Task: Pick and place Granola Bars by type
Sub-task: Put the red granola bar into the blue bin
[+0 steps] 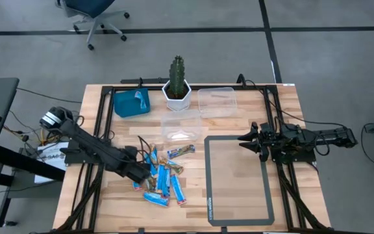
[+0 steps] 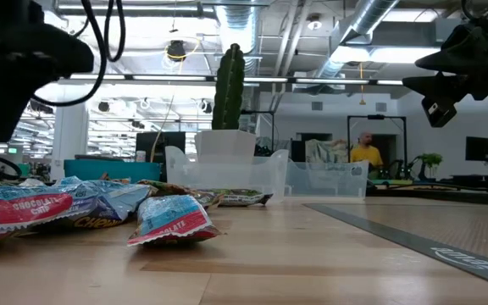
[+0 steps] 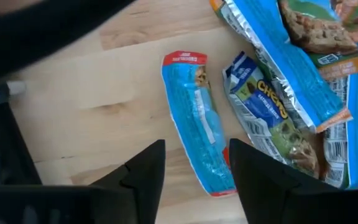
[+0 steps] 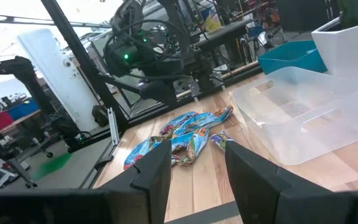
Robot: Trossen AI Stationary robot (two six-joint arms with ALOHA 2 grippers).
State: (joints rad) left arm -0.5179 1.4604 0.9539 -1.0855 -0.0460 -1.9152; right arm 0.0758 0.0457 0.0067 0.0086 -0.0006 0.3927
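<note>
Blue wrappers: Granola Bars (image 1: 162, 177) heaped on the wood table's (image 1: 239, 123) near-left part, light blue, dark blue and brown-gold overlapping.
Left gripper (image 3: 194, 163): fingers spread, low over one light-blue bar (image 3: 197, 121) at the heap's left edge, nothing held.
Right gripper (image 4: 194, 163): fingers apart, empty, parked at the right (above the grey mat (image 1: 239, 179)).
Clear containers (image 1: 216, 101): far side, centre, apparently empty.
Risk: dark-blue bar (image 3: 263, 115) just beside the target; closing slightly off could pinch both wrappers.
Risk: slick foil could slip or skid under the pads.
</note>
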